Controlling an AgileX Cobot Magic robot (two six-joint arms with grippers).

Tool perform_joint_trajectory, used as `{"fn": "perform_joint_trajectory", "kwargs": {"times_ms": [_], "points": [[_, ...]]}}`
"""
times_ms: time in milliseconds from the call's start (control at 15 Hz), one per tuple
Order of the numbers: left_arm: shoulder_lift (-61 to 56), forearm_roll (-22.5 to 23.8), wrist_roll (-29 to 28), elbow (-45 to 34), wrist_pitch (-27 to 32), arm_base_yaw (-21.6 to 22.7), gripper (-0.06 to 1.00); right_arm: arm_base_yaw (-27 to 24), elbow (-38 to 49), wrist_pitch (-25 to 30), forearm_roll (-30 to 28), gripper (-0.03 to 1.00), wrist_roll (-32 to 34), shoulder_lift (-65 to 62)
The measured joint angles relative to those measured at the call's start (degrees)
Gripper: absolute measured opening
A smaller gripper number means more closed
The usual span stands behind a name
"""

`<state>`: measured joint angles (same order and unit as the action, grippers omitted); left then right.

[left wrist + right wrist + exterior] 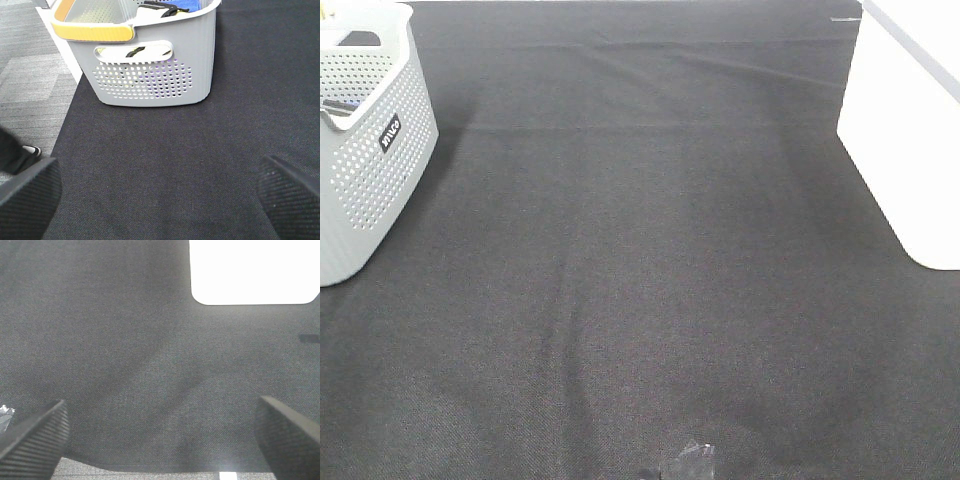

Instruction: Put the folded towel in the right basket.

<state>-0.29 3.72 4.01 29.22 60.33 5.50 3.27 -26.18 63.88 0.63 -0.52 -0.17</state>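
No folded towel shows on the black cloth [650, 250]. The right basket [905, 140] is plain white and stands at the right edge; its inside is washed out. It also shows in the right wrist view [252, 270], ahead of my right gripper [160, 440], which is open and empty above the cloth. My left gripper [160, 200] is open and empty, facing the grey perforated basket [150, 75]. Neither gripper shows in the exterior high view.
The grey basket [370, 130] stands at the far left and holds a blue cloth [187, 5] and white and black items. A crumpled clear scrap [690, 462] lies near the front edge. The table's left edge drops to grey floor [30, 75].
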Motion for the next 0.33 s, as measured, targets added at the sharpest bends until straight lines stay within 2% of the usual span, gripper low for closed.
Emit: {"fn": "perform_joint_trajectory", "kwargs": {"times_ms": [333], "points": [[0.0,0.0,0.0,0.0,0.0,0.0,0.99,0.0,0.0,0.0,0.0,0.97,0.0,0.0]]}}
